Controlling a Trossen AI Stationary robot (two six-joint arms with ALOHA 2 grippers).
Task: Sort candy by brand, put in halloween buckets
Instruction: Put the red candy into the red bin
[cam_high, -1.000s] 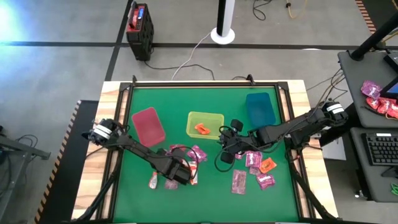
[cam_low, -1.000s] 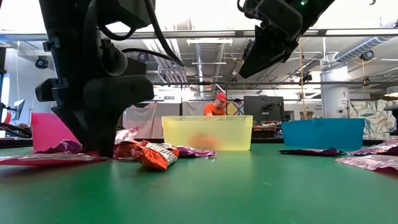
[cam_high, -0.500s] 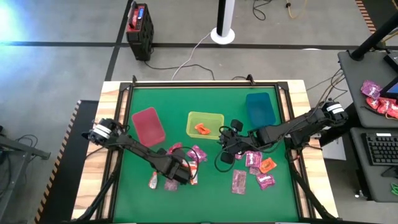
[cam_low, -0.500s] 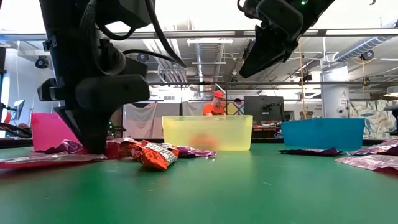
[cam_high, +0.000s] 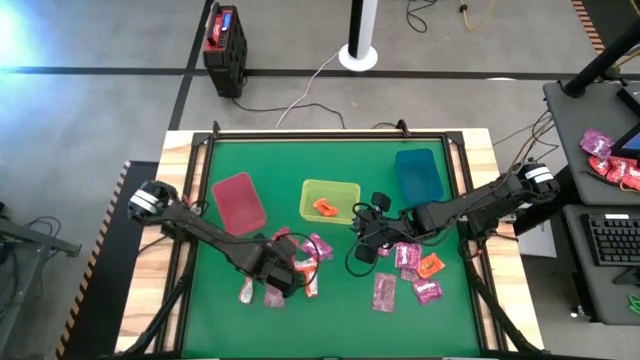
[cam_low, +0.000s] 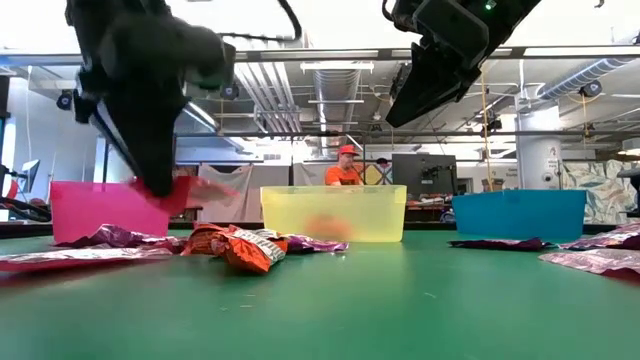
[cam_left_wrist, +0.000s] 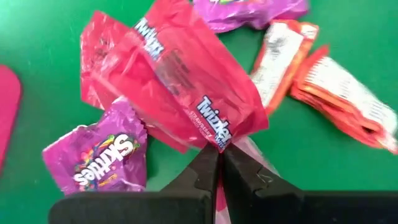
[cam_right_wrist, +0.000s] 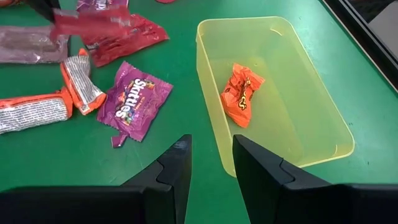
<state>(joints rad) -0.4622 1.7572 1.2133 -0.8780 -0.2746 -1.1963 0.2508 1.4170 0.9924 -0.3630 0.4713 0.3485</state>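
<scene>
My left gripper (cam_left_wrist: 219, 163) is shut on a red Twizzlers packet (cam_left_wrist: 186, 81) and holds it above the left candy pile (cam_high: 290, 262); the low view shows that gripper (cam_low: 150, 175) raised off the table. A purple Skittles packet (cam_left_wrist: 102, 155) and orange-and-white packets (cam_left_wrist: 339, 93) lie flat on the mat below. My right gripper (cam_right_wrist: 211, 165) hangs open in the air beside the yellow-green bucket (cam_high: 330, 200), which holds one orange candy (cam_right_wrist: 241, 93). The red bucket (cam_high: 238, 202) and the teal bucket (cam_high: 418, 175) stand on either side. My left gripper pinches the Twizzlers packet between its two fingers at one corner of its end (cam_left_wrist: 216, 138), coming from above. The packet is lifted clear of the table and juts out sideways from the fingertips (cam_low: 205, 188).
A second group of pink and orange packets (cam_high: 410, 270) lies at the right near side of the green mat. A black frame (cam_high: 330, 137) edges the mat. People and desks show in the room beyond the table.
My left gripper has shut on the red Twizzlers packet and then risen, lifting it clear of the pile. The other packets have stayed on the mat.
</scene>
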